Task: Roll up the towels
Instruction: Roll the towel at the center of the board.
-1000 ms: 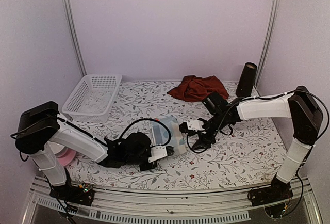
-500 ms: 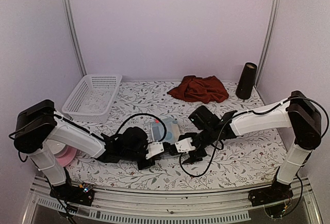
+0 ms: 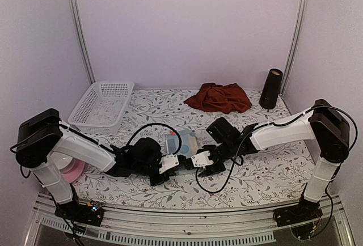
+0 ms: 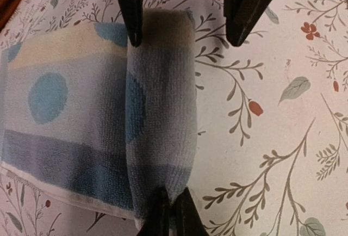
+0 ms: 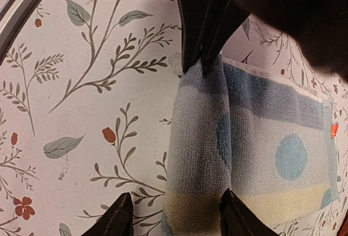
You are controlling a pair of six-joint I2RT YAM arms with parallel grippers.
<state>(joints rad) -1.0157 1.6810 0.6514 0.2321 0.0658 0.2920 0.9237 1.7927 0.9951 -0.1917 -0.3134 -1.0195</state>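
The pastel towel (image 3: 180,143) lies flat at front centre of the table (image 3: 266,172). It is light blue with darker blue dots and bands, a pale yellow strip and a small red tag (image 5: 333,130). One edge is turned over into a loose roll (image 4: 160,111). The maroon towel (image 3: 218,97) lies crumpled, apparently unrolled, near the back edge.

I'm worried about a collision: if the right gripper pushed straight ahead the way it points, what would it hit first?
Likely the rolled edge of the pastel towel, between the open fingers of the right gripper; then the left gripper pinching the roll's far end.
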